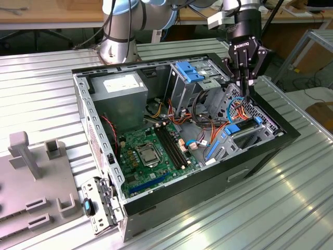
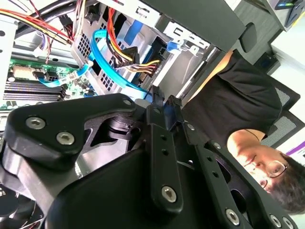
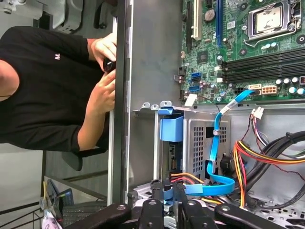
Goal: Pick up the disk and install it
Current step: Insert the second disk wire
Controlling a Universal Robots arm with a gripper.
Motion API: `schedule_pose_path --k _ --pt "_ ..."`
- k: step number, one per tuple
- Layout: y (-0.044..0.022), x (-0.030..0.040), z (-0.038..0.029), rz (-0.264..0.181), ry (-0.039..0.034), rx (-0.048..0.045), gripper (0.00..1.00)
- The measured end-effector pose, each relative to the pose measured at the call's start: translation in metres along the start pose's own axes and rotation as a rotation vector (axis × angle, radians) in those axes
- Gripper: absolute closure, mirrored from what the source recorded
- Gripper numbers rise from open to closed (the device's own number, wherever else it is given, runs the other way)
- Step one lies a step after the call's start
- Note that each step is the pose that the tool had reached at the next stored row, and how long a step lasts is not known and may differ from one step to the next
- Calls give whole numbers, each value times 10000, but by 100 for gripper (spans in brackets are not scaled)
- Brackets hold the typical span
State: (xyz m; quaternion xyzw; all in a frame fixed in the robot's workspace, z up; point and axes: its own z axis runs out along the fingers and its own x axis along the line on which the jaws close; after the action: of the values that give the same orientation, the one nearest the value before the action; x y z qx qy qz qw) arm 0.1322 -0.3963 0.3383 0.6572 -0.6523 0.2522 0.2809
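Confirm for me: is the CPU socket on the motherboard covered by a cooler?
No. In the exterior view the CPU socket on the green motherboard lies bare, with nothing mounted over it.

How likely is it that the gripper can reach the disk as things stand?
Probably yes: the gripper hangs just above the disk in the open case, with no lid over it, though blue and orange cables beside it might snag.

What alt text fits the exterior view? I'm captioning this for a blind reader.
A robot gripper reaches down into an open computer case, above a blue-framed disk sitting in its bay. A green motherboard lies on the case floor.
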Motion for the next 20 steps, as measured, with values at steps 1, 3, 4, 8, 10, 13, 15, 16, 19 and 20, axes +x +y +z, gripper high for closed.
schedule_pose_path --k 1,3,4,8,10,13,15,16,19,20 --pt "0 -3 3 0 8 0 77" --pt "-1 -8 9 1 28 0 77" --pt "-1 -10 10 1 35 0 77" --pt "-1 106 152 28 51 -54 84" --pt "34 161 206 27 9 -52 84" --pt "81 185 232 10 -434 -44 84" --pt "93 188 236 -3 -790 -36 84" --pt "107 192 240 -20 -1224 -28 84" --pt "127 198 248 -47 -1942 -13 84" --pt "131 201 250 -54 -2138 -9 84"
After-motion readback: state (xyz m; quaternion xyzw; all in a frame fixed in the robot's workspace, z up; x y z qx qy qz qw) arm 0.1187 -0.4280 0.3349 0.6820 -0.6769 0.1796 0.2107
